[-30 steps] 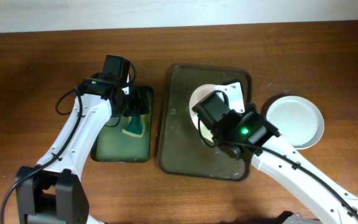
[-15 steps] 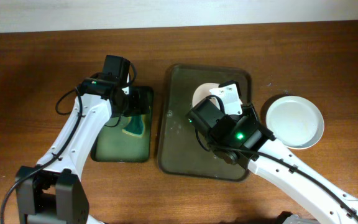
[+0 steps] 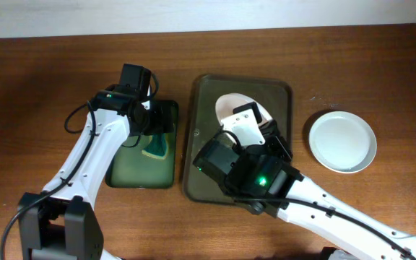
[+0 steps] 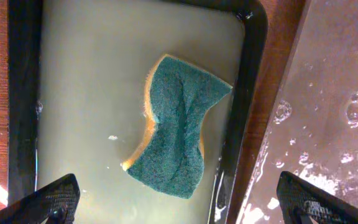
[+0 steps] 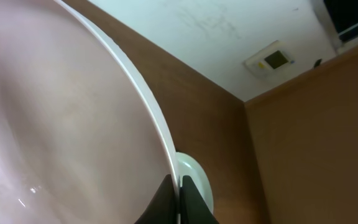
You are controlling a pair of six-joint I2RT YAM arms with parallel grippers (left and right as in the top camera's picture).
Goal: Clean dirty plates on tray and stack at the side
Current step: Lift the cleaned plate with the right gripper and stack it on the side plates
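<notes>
At the right gripper (image 5: 178,193), the fingers are pinched on the rim of a white plate (image 5: 61,124), held tilted. Over the last second the arm has lifted it higher above the tray (image 3: 206,94), while the left gripper (image 4: 178,202) hangs wide open and empty over the sponge (image 4: 179,124). Wiping probably comes next. One clean plate (image 3: 342,141) already lies right of the tray.

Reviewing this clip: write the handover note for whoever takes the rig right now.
Left gripper: open, over the sponge in the green tray.
Right gripper: shut on the held plate, tilted up over the brown tray.
Done: side plate on the table, no smear showing.
To do: wipe the held plate if needed, stack it on the side plate. No third plate in view.
</notes>
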